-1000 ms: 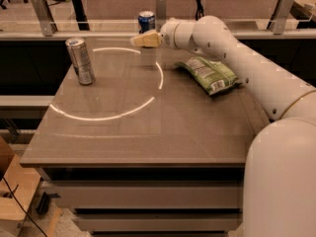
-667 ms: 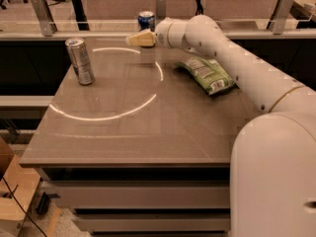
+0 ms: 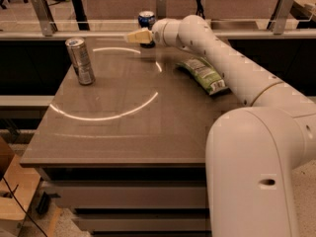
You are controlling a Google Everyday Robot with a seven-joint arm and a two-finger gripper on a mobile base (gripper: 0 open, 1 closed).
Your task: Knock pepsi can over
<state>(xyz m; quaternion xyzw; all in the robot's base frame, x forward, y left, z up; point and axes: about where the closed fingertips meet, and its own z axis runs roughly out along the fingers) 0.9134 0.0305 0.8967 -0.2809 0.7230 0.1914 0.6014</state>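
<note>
Gripper (image 3: pixel 135 35), state not discernible, low and leftward just in front of the pepsi can (image 3: pixel 146 19), arm (image 3: pixel 222 63) outstretched.

We see a smooth, faintly glossy table (image 3: pixel 123 137) carrying a shiny metal pepsi can (image 3: pixel 146 19), a brushed-metal silver can (image 3: pixel 80 60) and a crinkled, glossy green packet (image 3: pixel 202 74). The matt cream gripper (image 3: pixel 133 35), plastic-looking, hangs just beside the pepsi can.

Brown table (image 3: pixel 123 137), railing (image 3: pixel 42 14) behind, speckled floor (image 3: pixel 307 191)
</note>
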